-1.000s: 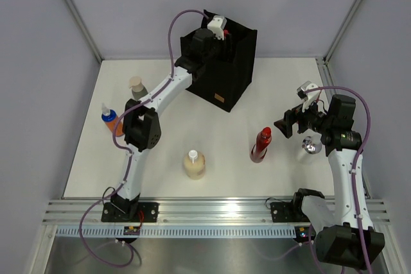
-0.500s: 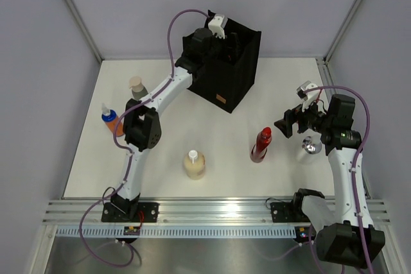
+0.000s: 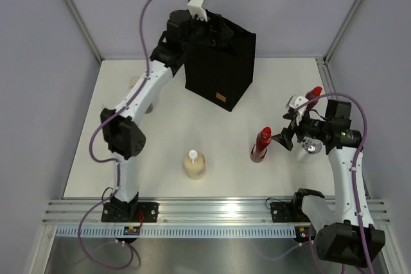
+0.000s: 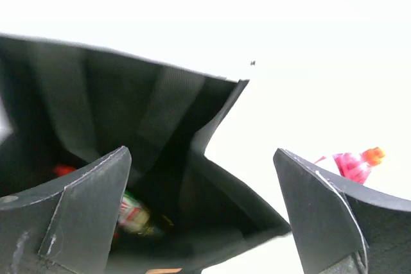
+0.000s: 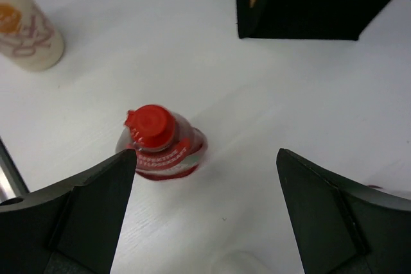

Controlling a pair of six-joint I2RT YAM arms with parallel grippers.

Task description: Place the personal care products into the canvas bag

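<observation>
The black canvas bag (image 3: 225, 68) stands at the back of the table. My left gripper (image 3: 215, 30) hangs open above its mouth with nothing between the fingers. The left wrist view looks past the open left gripper (image 4: 200, 155) into the canvas bag (image 4: 96, 94), where a yellowish bottle with a red and green label (image 4: 131, 216) lies at the bottom. A red bottle (image 3: 261, 144) stands upright at the right. My right gripper (image 3: 283, 138) is open just to its right. In the right wrist view the red bottle (image 5: 160, 142) sits near the left finger of the right gripper (image 5: 205, 153).
A beige bottle (image 3: 194, 165) stands near the front middle, also the beige bottle (image 5: 26, 30) in the right wrist view. A silver-white bottle (image 3: 313, 147) sits under the right wrist. A red-capped bottle (image 3: 314, 92) stands behind it. The left arm mostly hides a bottle (image 3: 133, 83) at the left.
My left gripper has opened and risen up and back out of the bag's mouth. My right gripper has dipped a little lower toward the red bottle.
</observation>
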